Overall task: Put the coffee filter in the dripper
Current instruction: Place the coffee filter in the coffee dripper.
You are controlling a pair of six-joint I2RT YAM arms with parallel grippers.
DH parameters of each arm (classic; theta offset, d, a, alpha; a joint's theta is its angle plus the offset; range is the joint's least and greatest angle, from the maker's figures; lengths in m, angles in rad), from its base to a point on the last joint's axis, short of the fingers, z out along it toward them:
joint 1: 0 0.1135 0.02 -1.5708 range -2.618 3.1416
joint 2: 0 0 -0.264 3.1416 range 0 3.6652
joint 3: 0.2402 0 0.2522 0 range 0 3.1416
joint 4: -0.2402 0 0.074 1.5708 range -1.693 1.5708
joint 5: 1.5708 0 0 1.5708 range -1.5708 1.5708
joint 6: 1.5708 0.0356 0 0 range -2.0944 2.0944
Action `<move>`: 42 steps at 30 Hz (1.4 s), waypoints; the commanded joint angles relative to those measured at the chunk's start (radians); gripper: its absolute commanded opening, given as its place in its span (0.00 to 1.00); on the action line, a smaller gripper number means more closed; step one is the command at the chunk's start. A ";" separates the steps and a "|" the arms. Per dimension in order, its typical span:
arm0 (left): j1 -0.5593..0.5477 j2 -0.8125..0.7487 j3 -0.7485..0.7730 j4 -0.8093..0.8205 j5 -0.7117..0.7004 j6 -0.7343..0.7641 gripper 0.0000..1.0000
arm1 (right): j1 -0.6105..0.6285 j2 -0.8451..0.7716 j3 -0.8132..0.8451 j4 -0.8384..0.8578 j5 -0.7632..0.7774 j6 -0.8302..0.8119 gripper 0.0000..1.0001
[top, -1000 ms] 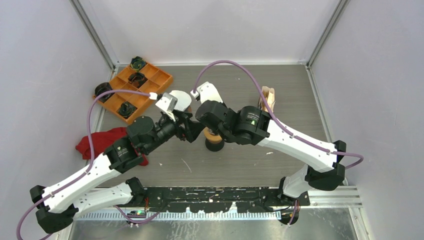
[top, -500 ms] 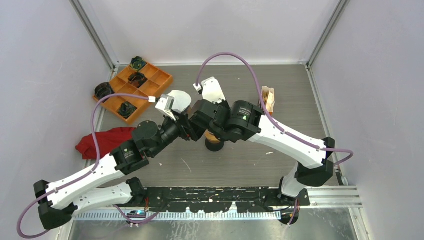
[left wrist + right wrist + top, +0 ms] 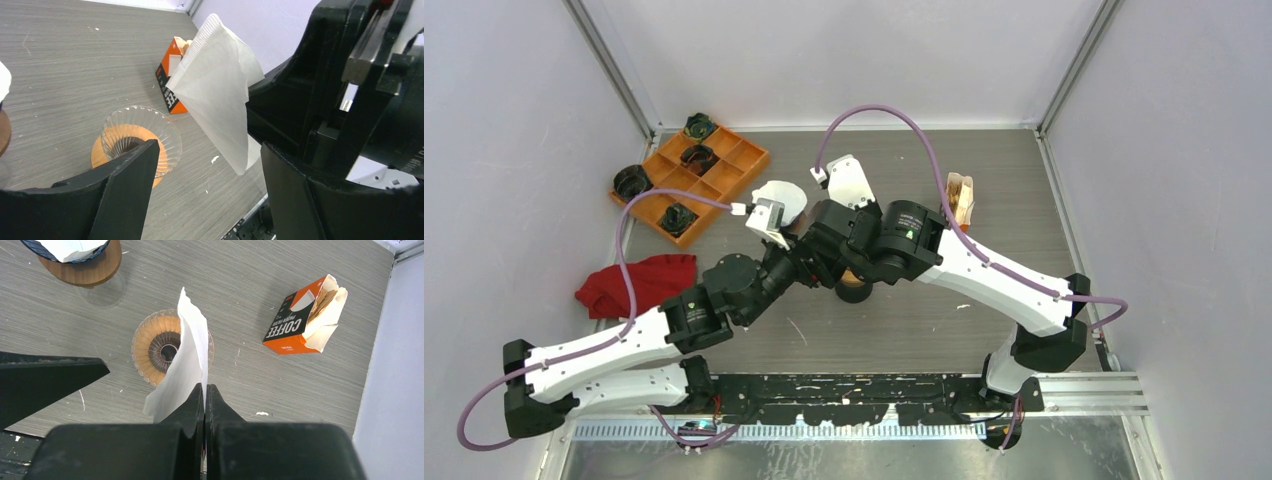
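Grey wood-grain table [image 3: 984, 180] carries an orange compartment tray [image 3: 694, 175] at its far-left corner, a red cloth [image 3: 639, 280] by the left edge and an orange cardboard filter box [image 3: 295, 325] toward the far-right corner. Over the middle, the left gripper [image 3: 207, 150] hangs with jaws spread wide, empty. A clear glass dripper on a wooden base [image 3: 155, 347] stands there. Above it the right gripper [image 3: 204, 387], jaws pinched together, holds a white paper coffee filter [image 3: 187, 355] in the air.

Top-view centre: I see left gripper [image 3: 207, 155], right gripper [image 3: 204, 390] and coffee filter [image 3: 186, 357] crowd over the dripper [image 3: 154, 347]; table [image 3: 894, 335] below lies open.
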 commanded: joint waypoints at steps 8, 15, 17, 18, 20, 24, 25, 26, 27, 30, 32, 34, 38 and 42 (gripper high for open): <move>-0.037 0.041 0.070 -0.008 -0.275 0.060 0.72 | 0.008 -0.024 0.044 0.020 -0.019 0.019 0.01; -0.037 0.019 0.101 -0.102 -0.344 0.135 0.70 | 0.006 -0.058 0.012 0.055 -0.044 0.006 0.01; -0.037 0.013 0.105 -0.118 -0.347 0.156 0.70 | 0.006 -0.068 0.002 0.072 -0.054 -0.002 0.01; -0.037 0.009 0.107 -0.127 -0.350 0.165 0.70 | 0.005 -0.074 -0.004 0.087 -0.073 -0.011 0.01; -0.037 0.003 0.109 -0.147 -0.358 0.176 0.70 | 0.006 -0.093 -0.022 0.126 -0.093 -0.016 0.01; -0.037 -0.016 0.110 -0.180 -0.364 0.187 0.70 | 0.003 -0.123 -0.058 0.169 -0.104 -0.016 0.01; -0.037 -0.021 0.109 -0.186 -0.365 0.188 0.70 | 0.003 -0.128 -0.065 0.179 -0.107 -0.015 0.01; -0.037 -0.023 0.108 -0.191 -0.362 0.190 0.70 | 0.001 -0.134 -0.071 0.188 -0.109 -0.013 0.01; -0.037 -0.024 0.109 -0.194 -0.357 0.191 0.70 | -0.001 -0.138 -0.079 0.195 -0.113 -0.013 0.01; -0.037 -0.023 0.113 -0.208 -0.330 0.184 0.69 | -0.006 -0.149 -0.096 0.217 -0.128 -0.015 0.01; -0.037 -0.018 0.115 -0.219 -0.312 0.159 0.69 | -0.010 -0.157 -0.107 0.233 -0.138 -0.016 0.01; -0.037 -0.014 0.114 -0.218 -0.290 0.136 0.69 | -0.013 -0.166 -0.120 0.251 -0.149 -0.018 0.01; -0.037 -0.011 0.098 -0.199 -0.277 0.100 0.69 | -0.028 -0.184 -0.145 0.287 -0.177 -0.021 0.01; -0.037 -0.002 0.087 -0.190 -0.272 0.088 0.68 | -0.044 -0.195 -0.172 0.316 -0.215 -0.027 0.01</move>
